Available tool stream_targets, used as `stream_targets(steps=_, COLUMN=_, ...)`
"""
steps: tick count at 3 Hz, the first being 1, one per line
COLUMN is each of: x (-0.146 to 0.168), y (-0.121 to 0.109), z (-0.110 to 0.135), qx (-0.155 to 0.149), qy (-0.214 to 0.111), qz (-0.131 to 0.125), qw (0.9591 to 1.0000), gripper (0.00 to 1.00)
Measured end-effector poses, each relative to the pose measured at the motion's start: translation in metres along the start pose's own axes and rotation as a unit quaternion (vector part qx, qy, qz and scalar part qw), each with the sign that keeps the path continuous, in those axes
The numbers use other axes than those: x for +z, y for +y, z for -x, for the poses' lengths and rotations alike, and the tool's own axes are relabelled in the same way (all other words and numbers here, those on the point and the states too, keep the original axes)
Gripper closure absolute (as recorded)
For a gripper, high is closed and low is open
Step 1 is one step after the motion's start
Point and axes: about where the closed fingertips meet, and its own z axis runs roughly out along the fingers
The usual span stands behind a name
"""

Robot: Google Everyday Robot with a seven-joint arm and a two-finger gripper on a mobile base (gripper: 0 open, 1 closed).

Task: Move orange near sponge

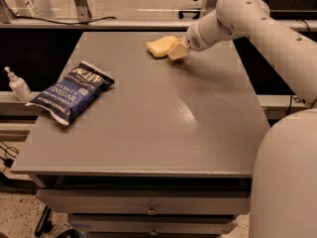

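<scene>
The pale yellow sponge (158,46) lies at the far middle of the grey table (148,123). My gripper (177,51) is at the end of the white arm (233,19), low over the table and right up against the sponge's right side. A bit of the orange shows at the gripper's fingers.
A blue chip bag (72,91) lies on the left part of the table. A small white bottle (19,85) stands on a ledge off the table's left edge. The robot's white body (287,182) fills the lower right. Drawers (148,209) sit under the table front.
</scene>
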Motion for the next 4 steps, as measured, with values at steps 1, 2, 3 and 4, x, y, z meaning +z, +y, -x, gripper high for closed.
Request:
stream_targets(steps=1, x=0.0048, y=-0.0024, z=-0.0003, qx=0.003, qy=0.002, qz=-0.003, qw=1.0000, gripper=0.82)
stream_targets(steps=2, x=0.0068, y=-0.0037, z=0.0019, qx=0.002, qy=0.003, qz=-0.005, qw=1.0000, gripper=0.59)
stream_targets(steps=3, x=0.0073, y=-0.0043, z=0.0025, qx=0.002, qy=0.004, qz=-0.005, qw=1.0000, gripper=0.35)
stream_targets(steps=4, x=0.0080, y=-0.0040, z=0.0020, qx=0.002, qy=0.005, qz=-0.005, qw=1.0000, gripper=0.12)
